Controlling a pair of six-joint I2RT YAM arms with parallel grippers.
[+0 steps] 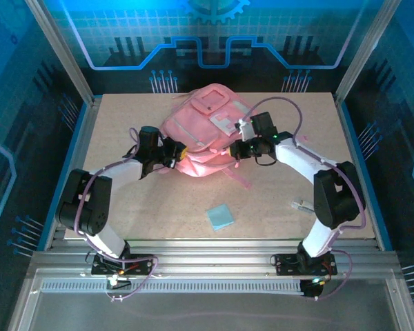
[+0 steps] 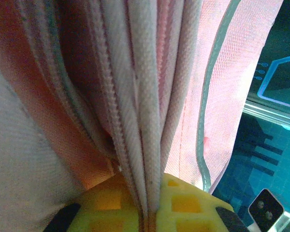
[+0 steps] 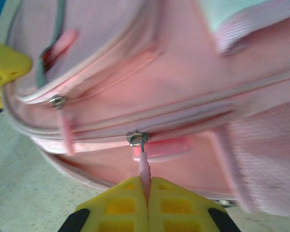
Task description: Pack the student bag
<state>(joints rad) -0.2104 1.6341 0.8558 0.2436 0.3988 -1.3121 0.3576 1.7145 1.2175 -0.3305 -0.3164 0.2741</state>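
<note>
1. Top external view: the student bag (image 1: 203, 121) lies toward the far middle of the table (image 1: 124, 207), between the two arms. The left gripper (image 1: 178, 153) is set against its near left edge, and the right gripper (image 1: 239, 149) against its near right edge. A blue square item (image 1: 221, 217) and a small pale object (image 1: 300, 205) lie on the table, well apart from the bag. The packing is therefore judged unfinished. What is already inside cannot be told.
2. Left wrist view: the left gripper (image 2: 147, 212) is pressed together on bunched folds of the student bag (image 2: 217, 87), with a zipper tape among them.
3. Right wrist view: the pink zipper pull (image 3: 144, 166) is pinched by the right gripper (image 3: 146, 193), and it hangs from a metal slider (image 3: 137, 138) on the student bag (image 3: 183, 72). The zipper line beside the slider looks closed. Whether it is to be opened or has been finished cannot be judged. No brand, label or writing can be read.
</note>
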